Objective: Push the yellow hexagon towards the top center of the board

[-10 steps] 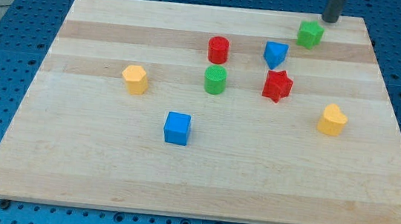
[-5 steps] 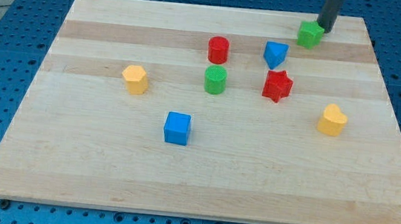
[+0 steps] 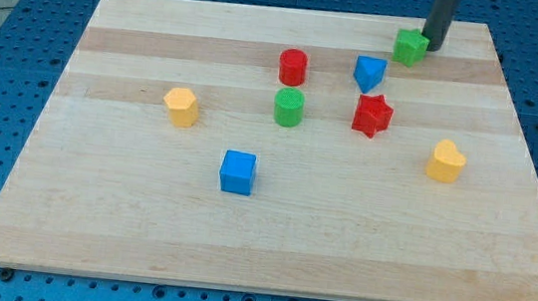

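My tip (image 3: 432,46) is pressing against the green block (image 3: 410,47), nudging it leftward since a moment ago. No jaws are showing. The yellow hexagon (image 3: 181,106) is sitting unmoved at the worktop's (image 3: 269,241) left.

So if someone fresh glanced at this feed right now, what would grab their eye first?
Probably my tip, the dark rod coming down at the view's top right and pressed against the right side of the green block. Next, the bright cluster mid-board: red cylinder, green cylinder, blue block and red star. The yellow hexagon sits alone at the view's left, far from my tip.
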You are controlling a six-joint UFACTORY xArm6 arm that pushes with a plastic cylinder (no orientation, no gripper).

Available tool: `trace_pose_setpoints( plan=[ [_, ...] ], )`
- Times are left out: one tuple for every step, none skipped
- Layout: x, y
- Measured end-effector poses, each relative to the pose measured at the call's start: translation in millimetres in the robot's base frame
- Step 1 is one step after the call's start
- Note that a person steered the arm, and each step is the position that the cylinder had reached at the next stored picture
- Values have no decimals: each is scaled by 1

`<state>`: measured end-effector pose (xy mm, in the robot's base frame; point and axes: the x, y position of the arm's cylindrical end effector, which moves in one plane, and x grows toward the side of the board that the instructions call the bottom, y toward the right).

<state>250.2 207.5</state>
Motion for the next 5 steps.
trace_pose_setpoints(
  plan=[
    [18,46],
    [66,77],
    [138,102],
    [220,106],
    [295,80]
  ],
)
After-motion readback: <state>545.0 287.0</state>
